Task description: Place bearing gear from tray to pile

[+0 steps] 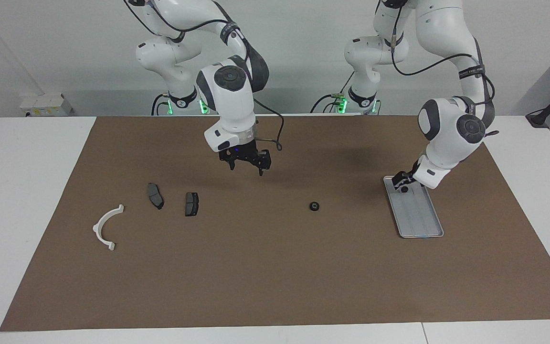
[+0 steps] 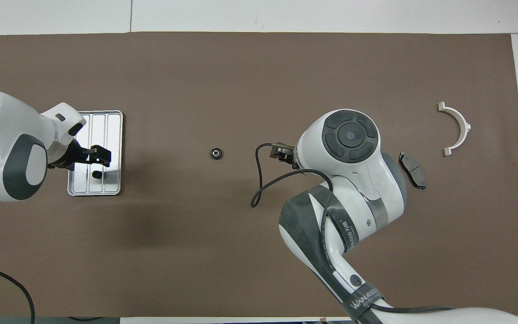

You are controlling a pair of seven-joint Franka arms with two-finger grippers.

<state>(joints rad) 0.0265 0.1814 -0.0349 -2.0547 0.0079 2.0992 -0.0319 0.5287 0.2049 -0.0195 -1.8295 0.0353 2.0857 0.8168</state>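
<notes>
Hovering my left claw over the tray, grip unclear; right claw open, moving. Gear lies short of the pile; a clumsy pinch could roll it.

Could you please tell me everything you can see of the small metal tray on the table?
The tray is a small, flat, silver-grey rectangle, metal by its look, with rounded corners, a raised rim and a ribbed bottom. It lies flat on the brown mat toward the left arm's end of the table. The left gripper is low over the end nearer the robots, just above a small dark part that sits in the tray. The rest of it is bare.
</notes>
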